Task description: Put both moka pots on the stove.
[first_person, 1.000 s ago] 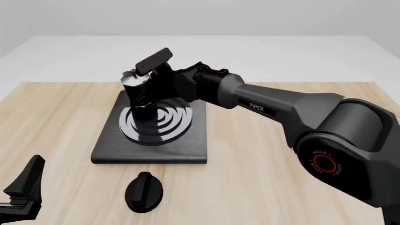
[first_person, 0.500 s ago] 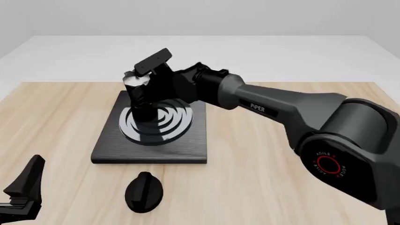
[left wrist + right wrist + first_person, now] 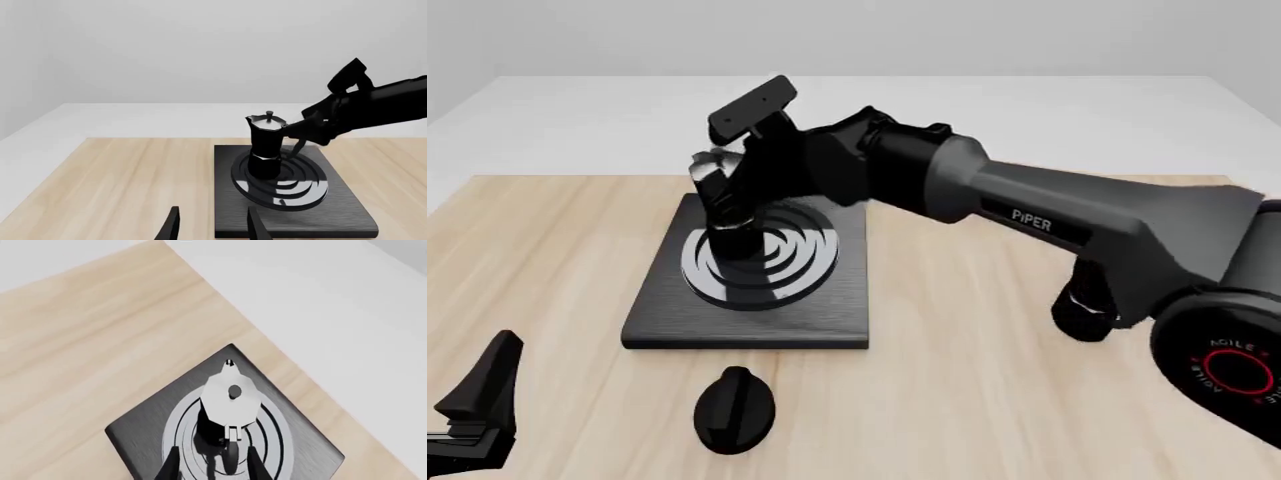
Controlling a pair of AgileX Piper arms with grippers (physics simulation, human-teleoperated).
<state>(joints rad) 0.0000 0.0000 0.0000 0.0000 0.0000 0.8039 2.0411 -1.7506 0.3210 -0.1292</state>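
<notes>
One moka pot (image 3: 731, 222) stands upright on the left part of the stove's (image 3: 814, 300) silvery rings. It also shows in the left wrist view (image 3: 265, 145) and from above in the right wrist view (image 3: 230, 395). The other moka pot is on the table right of the stove, partly hidden behind the right arm. My right gripper (image 3: 750, 178) hangs just above and behind the pot, open and empty (image 3: 210, 467), with the pot's handle a little beyond its fingertips. My left gripper (image 3: 474, 410) is open and empty (image 3: 212, 227) near the table's front left corner, facing the stove (image 3: 333, 215).
A black oval knob (image 3: 735, 408) lies on the wooden table just in front of the stove. The right arm (image 3: 1054, 225) reaches across the table from the right, above the stove's back right part.
The right gripper has let go of the pot and lifted up and back a little, and the arm's elbow has risen. The pot stays standing on the rings. The left arm has not moved.
</notes>
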